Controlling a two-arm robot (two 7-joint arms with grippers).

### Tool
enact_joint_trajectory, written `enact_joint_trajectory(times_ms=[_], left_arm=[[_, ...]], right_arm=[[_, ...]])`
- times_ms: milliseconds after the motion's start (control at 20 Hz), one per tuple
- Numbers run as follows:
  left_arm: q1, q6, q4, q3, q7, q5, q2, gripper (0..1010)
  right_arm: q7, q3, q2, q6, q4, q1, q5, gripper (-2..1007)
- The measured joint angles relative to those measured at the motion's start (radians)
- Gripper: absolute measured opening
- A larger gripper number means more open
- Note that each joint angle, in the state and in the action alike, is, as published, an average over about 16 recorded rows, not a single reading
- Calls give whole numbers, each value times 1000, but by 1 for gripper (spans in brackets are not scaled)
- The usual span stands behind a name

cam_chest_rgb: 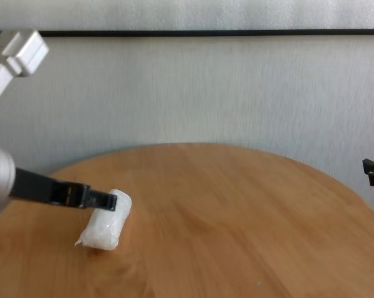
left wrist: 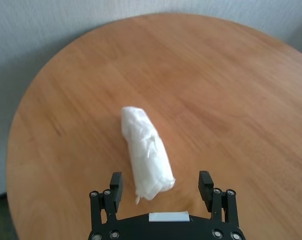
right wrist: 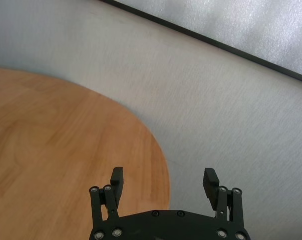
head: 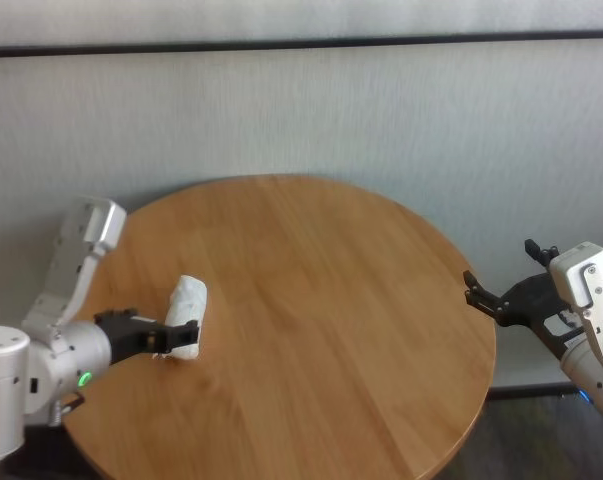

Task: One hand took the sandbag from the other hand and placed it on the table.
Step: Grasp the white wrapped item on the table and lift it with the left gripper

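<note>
Unlabelled sandbag (left wrist: 144, 154) on the table below open left pincer (left wrist: 161, 183) fingers.

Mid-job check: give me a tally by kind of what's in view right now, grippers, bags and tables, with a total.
Grippers: 2, the left gripper, fingers open above the bag, and the right gripper, open off the table's right edge.
Small white crinkly plastic sandbag: 1, lying on the tabletop.
Round light-brown wooden table: 1.
Total: 4.
</note>
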Motion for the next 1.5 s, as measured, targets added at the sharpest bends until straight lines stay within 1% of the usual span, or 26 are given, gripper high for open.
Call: enact_joint_trajectory(times_ms=[100, 250, 450, 700, 900, 1200, 1500], left_arm=[[-7, -6, 9, 11, 11, 19, -17, 1002], [-22, -23, 31, 31, 19, 51, -35, 1002], [-49, -45, 75, 56, 26, 91, -55, 1002], [-80, -54, 136, 74, 37, 131, -81, 1002], [-98, -44, 178, 77, 46, 148, -102, 1002], [-109, -23, 213, 71, 55, 159, -129, 1002], [-117, -27, 246, 69, 59, 178, -146, 1002]], right_arm=[[0, 0, 0, 0, 0, 0, 0, 1003], [0, 0, 0, 0, 0, 0, 0, 1003], [0, 0, 0, 0, 0, 0, 0, 1003], [0, 0, 0, 0, 0, 0, 0, 1003], [0, 0, 0, 0, 0, 0, 0, 1003], [0, 0, 0, 0, 0, 0, 0, 1003], [0, 0, 0, 0, 0, 0, 0, 1003]])
